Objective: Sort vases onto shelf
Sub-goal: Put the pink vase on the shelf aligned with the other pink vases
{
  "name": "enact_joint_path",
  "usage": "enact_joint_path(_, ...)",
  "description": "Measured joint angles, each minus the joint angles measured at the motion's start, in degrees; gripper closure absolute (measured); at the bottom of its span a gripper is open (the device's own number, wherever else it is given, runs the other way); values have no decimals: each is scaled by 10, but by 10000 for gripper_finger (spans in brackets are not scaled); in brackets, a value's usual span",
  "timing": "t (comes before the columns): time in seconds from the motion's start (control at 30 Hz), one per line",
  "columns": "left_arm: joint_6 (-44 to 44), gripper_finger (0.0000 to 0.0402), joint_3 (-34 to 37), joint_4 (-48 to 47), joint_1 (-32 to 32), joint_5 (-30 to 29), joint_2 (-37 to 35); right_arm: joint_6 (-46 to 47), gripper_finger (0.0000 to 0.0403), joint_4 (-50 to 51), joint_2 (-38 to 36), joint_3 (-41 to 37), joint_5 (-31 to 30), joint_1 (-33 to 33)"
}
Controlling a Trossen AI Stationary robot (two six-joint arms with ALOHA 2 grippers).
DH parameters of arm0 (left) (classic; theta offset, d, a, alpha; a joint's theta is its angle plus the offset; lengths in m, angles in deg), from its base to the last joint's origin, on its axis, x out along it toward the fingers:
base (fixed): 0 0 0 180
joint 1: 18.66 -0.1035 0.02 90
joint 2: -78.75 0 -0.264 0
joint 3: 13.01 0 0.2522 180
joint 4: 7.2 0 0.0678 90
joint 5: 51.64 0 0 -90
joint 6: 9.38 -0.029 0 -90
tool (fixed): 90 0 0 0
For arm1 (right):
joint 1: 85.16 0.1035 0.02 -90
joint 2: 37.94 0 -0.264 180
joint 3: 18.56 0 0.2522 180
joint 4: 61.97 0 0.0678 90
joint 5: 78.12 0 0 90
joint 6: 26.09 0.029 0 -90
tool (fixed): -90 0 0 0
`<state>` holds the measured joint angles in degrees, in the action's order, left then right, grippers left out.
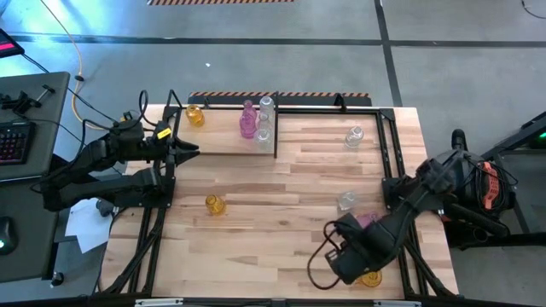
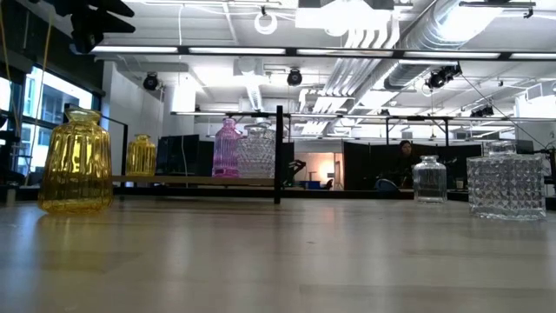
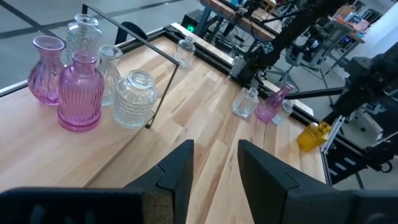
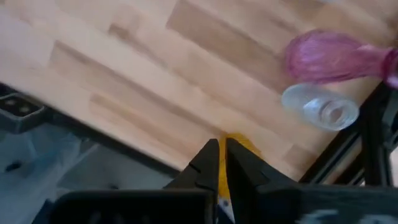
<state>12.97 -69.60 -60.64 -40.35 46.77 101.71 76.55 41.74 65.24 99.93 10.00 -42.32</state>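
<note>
Butcher-block tabletop (image 1: 281,183) carries the shelf (image 1: 223,143) along its far left, with pink and clear vases (image 1: 248,119) grouped on it against the divider and an amber one apart at the far left corner. Right gripper (image 4: 221,163) hangs at the near right edge, its jaws pinched almost shut, empty, above an amber vase (image 4: 244,147), mostly hidden behind them; a pink vase (image 4: 333,57) and a clear vase (image 4: 320,106) lie just beyond. Left gripper (image 3: 216,163) waits beside the shelf, jaws partly open, holding nothing.
</note>
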Motion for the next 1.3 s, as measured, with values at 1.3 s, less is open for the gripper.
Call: enact_joint_path(1.3,-25,284,0,0,0,-4,0,77,282,-41,-360,-281,-58,42)
